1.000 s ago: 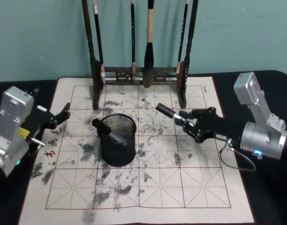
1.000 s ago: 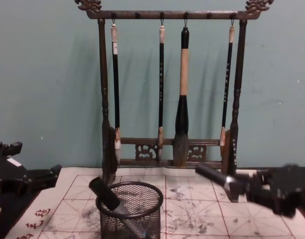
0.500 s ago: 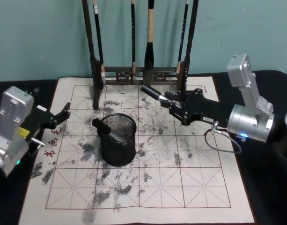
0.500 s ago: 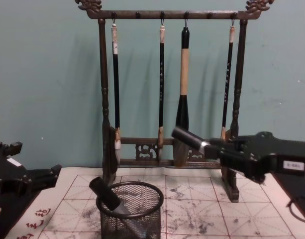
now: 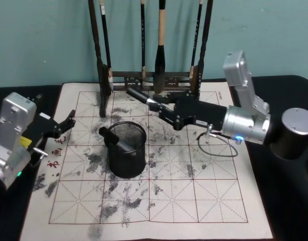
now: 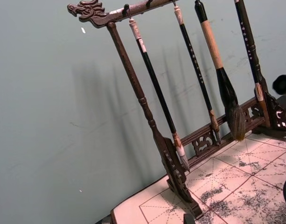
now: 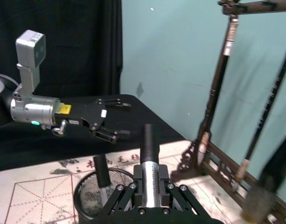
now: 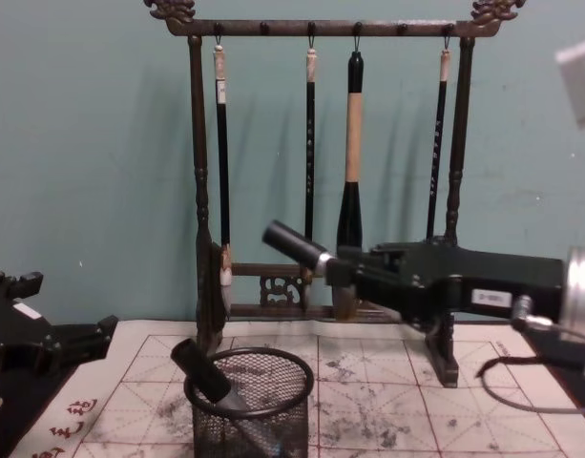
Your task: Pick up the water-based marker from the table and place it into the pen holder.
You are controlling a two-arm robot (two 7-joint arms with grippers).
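Note:
A black water-based marker with a silver band is tilted in the air, its free end pointing up and to the left. My right gripper is shut on its lower part, seen side-on in the chest view. The marker hangs above and slightly right of the black mesh pen holder, which stands on the inked felt mat. A second black marker leans inside the holder. In the right wrist view the held marker stands to the right of the pen holder. My left gripper rests open at the mat's left edge.
A tall dark wooden brush rack with several hanging brushes stands at the back of the mat, close behind my right gripper. Its top bar spans the chest view. Black cloth covers the table around the mat.
My right gripper has carried the marker leftward and higher, from the mat's right side to a spot in front of the rack, near the holder. The left arm has not moved.

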